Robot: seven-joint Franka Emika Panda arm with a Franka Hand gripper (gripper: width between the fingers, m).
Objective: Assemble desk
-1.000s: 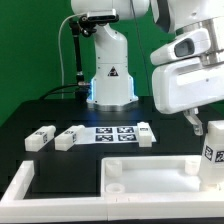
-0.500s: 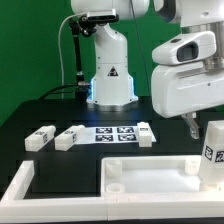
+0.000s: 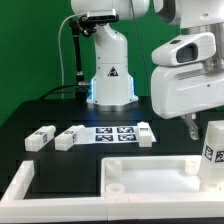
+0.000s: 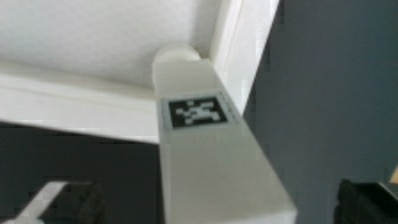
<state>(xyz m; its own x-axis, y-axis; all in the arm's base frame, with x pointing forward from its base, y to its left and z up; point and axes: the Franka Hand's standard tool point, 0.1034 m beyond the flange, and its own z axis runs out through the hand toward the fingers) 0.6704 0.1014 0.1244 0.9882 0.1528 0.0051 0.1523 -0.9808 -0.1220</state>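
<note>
The desk has one square leg standing upright at its panel's corner, low at the exterior view's right. The gripper hangs at that leg with its jaws spread wide. In the wrist view the dark fingers sit on either side of the leg with a gap on each side, so nothing is gripped. The leg's tag faces the wrist camera, and the leg's far end meets the panel's raised rim. The step in hand looks like fixing this leg into its corner. To do that well, the gripper should come down centred, close squarely on two opposite flat faces and keep the leg plumb, so that any turn runs about the leg's own axis. The rim is the edge to watch, because a finger lowered too far on the panel side could catch it. Away from the panel there is room: bare black tabletop lies between the panel and three loose legs. These lie in a row across mid-frame, the rightmost on the right end of the marker board, all well apart from the gripper. A white border strip edges the lower left.
</note>
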